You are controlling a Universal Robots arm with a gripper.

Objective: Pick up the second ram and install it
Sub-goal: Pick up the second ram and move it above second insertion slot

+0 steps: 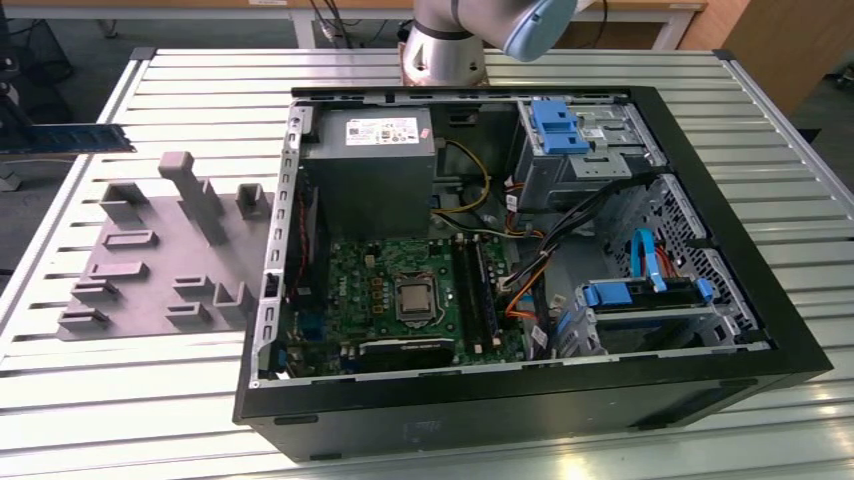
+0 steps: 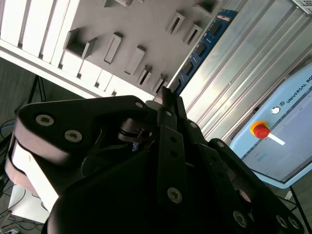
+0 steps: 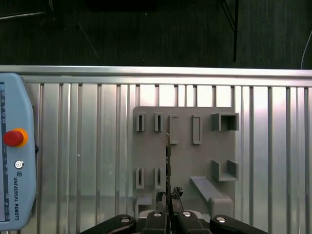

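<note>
Clamping down narrow, the gripper (image 3: 168, 196) has its two fingers (image 3: 161, 199) pinched on one end of the second ram (image 3: 168, 161), w/ the pads pressed to both flat faces. In the first wrist view the stick is edge-on, a thin dark line running out from the tips over the grey holder tray (image 3: 185, 161), between its rows of slots. Can't tell from there how high it hangs.

The second wrist view comes in from the side. The gripper (image 2: 168, 95) is a big black bulk, and the second ram (image 2: 202, 46) reaches away from the tips as a blue board w/ a row of black chips. The holder tray (image 2: 146, 29) is beyond it and the slatted metal table (image 2: 243, 58) alongside.

Both wrist views catch a pale blue teach pendant (image 3: 17, 156) w/ a red button (image 3: 13, 137) lying on the table, next to the tray.

The exterior view gives the rest of the room. The second ram (image 1: 78, 137) pokes in level at the exterior view's left edge, apart from the holder tray (image 1: 147, 250). The open PC case (image 1: 534, 400) lies on the exterior view's right of the tray, w/ the green motherboard (image 1: 394, 280) and grey power-supply box (image 1: 367, 170) inside. The arm's base (image 1: 447, 45) is behind the case.
</note>
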